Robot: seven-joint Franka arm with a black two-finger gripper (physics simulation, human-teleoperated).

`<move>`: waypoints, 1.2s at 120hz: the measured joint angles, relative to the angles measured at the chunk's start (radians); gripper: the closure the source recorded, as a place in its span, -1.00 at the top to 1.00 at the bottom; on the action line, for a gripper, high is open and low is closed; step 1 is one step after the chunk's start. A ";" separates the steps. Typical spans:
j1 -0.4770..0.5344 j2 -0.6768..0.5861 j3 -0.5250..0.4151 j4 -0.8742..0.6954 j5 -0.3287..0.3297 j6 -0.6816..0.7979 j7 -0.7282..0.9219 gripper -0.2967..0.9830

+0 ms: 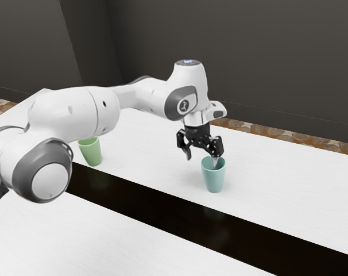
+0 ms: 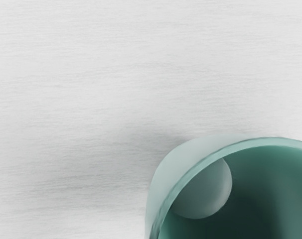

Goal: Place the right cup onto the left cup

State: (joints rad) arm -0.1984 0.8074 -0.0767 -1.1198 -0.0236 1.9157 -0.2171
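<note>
Open gripper (image 1: 201, 159) at teal cup (image 1: 214, 179).
Fingers spread, one at the cup's mouth, one outside its rim. Teal cup upright on worktop (image 1: 145, 146), exterior view's right; green cup (image 1: 91, 153) well apart, exterior view's left.

White table (image 1: 145, 152) | glossy black band (image 1: 142, 200) across it | teal cup (image 1: 214, 179), upright | green cup (image 1: 91, 153), upright, well apart

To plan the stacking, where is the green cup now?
The green cup stands at the exterior view's left, beside the dark strip, away from the gripper.
</note>
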 joint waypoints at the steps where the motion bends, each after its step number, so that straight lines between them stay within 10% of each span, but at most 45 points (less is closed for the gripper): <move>1: 0.000 0.001 0.000 0.000 0.000 0.002 -0.001 0.54; 52: -0.012 0.019 0.000 -0.007 0.021 0.051 -0.025 -0.52; 112: -0.012 -0.013 0.003 -0.024 0.042 0.056 -0.040 -0.68; 144: 0.005 -0.237 0.003 -0.237 0.033 0.058 -0.044 -0.69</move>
State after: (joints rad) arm -0.1933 0.5701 -0.0737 -1.3566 0.0092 1.9734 -0.2614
